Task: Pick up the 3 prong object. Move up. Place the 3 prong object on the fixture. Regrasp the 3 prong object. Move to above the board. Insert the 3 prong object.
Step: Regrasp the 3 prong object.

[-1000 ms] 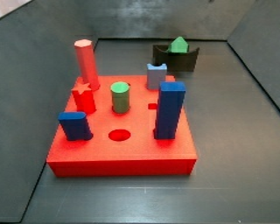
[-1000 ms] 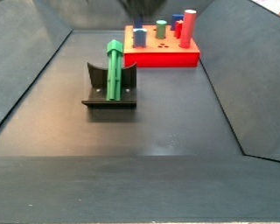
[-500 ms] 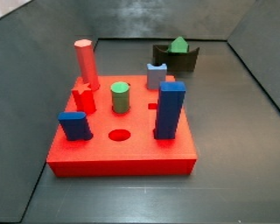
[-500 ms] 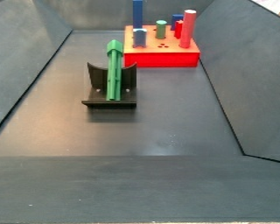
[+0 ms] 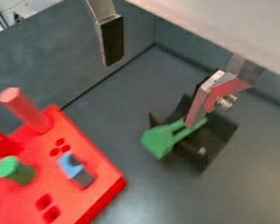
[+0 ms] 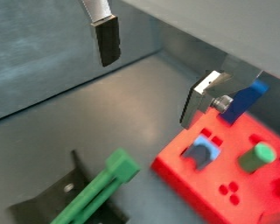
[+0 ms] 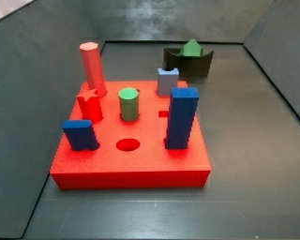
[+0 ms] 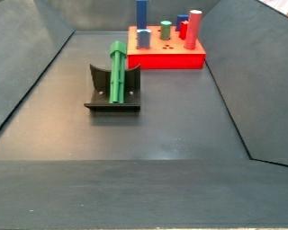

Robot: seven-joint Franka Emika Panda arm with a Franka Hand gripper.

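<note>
The green 3 prong object (image 8: pixel 116 67) lies tilted on the dark fixture (image 8: pixel 111 103), apart from the gripper. It also shows in the other side view (image 7: pixel 190 47) and in both wrist views (image 5: pixel 166 138) (image 6: pixel 95 188). My gripper (image 5: pixel 154 87) shows only in the wrist views (image 6: pixel 150 87). It is open and empty, high above the floor between the fixture (image 5: pixel 213 144) and the red board (image 5: pixel 60 175). Nothing lies between the fingers (image 5: pixel 112 39). The gripper is out of view in both side views.
The red board (image 7: pixel 127 169) holds several pegs: a tall red one (image 7: pixel 89 64), a green cylinder (image 7: pixel 128 103), blue blocks (image 7: pixel 182 117), and has open holes (image 7: pixel 128 145). Grey walls enclose the floor (image 8: pixel 147 135).
One second ago the gripper's dark tip showed at the top edge of a side view above the board. It has risen out of that view. The green object has not moved.
</note>
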